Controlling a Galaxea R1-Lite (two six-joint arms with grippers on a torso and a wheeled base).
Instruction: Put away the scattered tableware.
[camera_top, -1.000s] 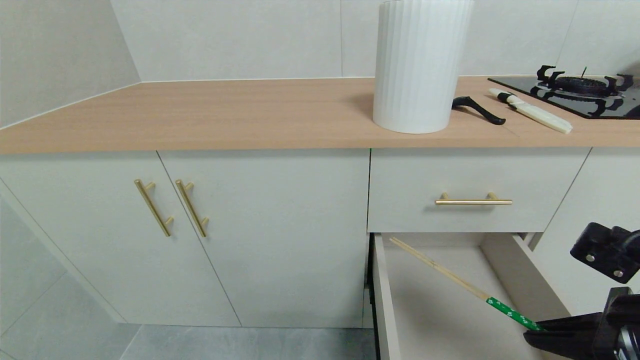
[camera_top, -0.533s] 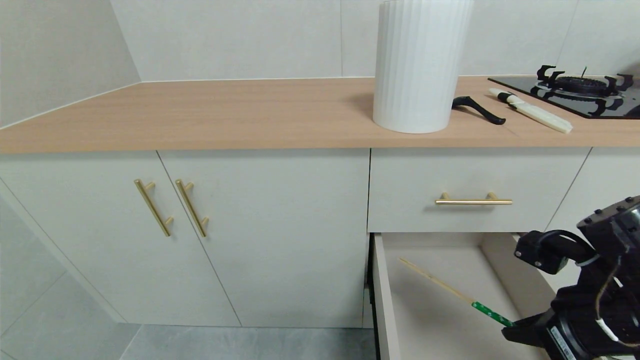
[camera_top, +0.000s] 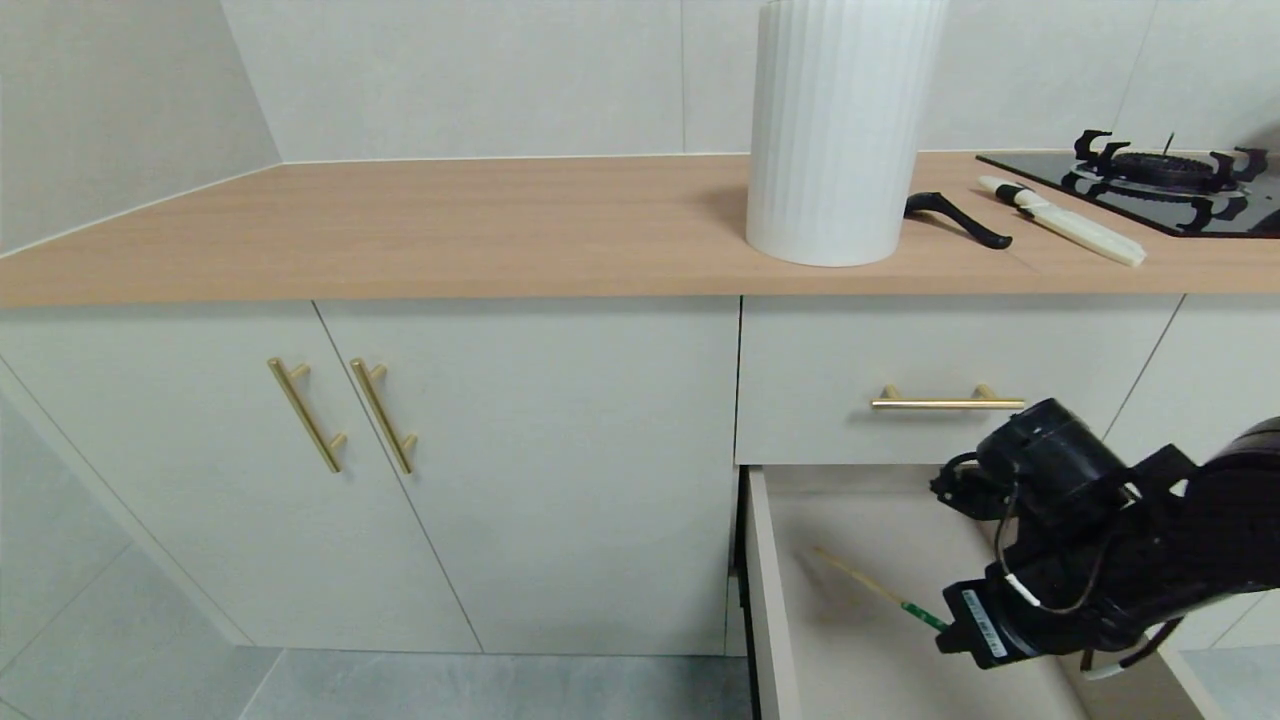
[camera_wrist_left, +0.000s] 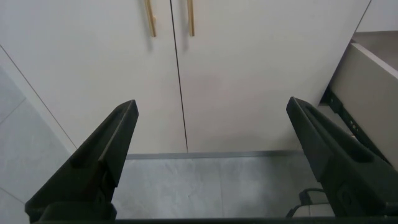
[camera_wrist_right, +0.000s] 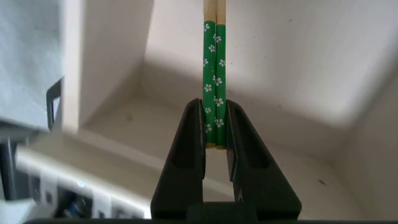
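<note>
Right gripper (camera_wrist_right: 214, 121) fingers clamped on chopsticks (camera_wrist_right: 211, 62) at green end, over open drawer (camera_top: 768, 600). Light, stiff, probably slick: pinch both sticks together. Left gripper (camera_wrist_left: 211, 112) fingers spread, empty.

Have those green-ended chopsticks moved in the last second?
Yes. The chopsticks, held by the right gripper, have sunk lower into the open drawer, their tip farther below the gold handle above.
</note>
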